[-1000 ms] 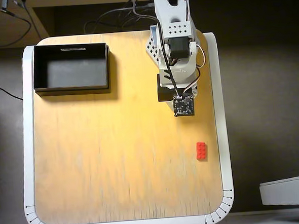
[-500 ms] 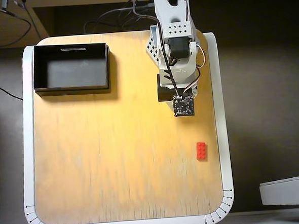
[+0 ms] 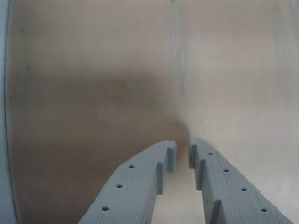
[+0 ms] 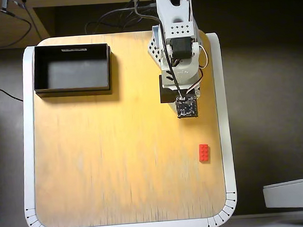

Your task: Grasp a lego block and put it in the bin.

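On a light wooden tabletop [image 4: 118,162] with a white raised rim and rounded corners, seen from overhead, the scene sits against a dark floor, with black cables [image 4: 110,21] trailing along the top edge and a pale grey object [image 4: 292,192] at the lower right corner of the view. A white arm [image 4: 177,45] reaches down into the picture from the top edge, folded over the right half of the table, its wrist carrying a small black circuit board [image 4: 186,107]. Its fingers are hidden beneath that body in the overhead view. The wrist view shows the gripper [image 3: 182,151] low over bare, blurred wood, its two grey fingers nearly together with only a thin slit between the tips, and nothing held. The red lego block [image 4: 205,152] lies flat near the table's right rim, below the arm's wrist in the overhead view and clear of it. The black bin [image 4: 73,87] stands in the table's upper left corner, well apart from both brick and arm.
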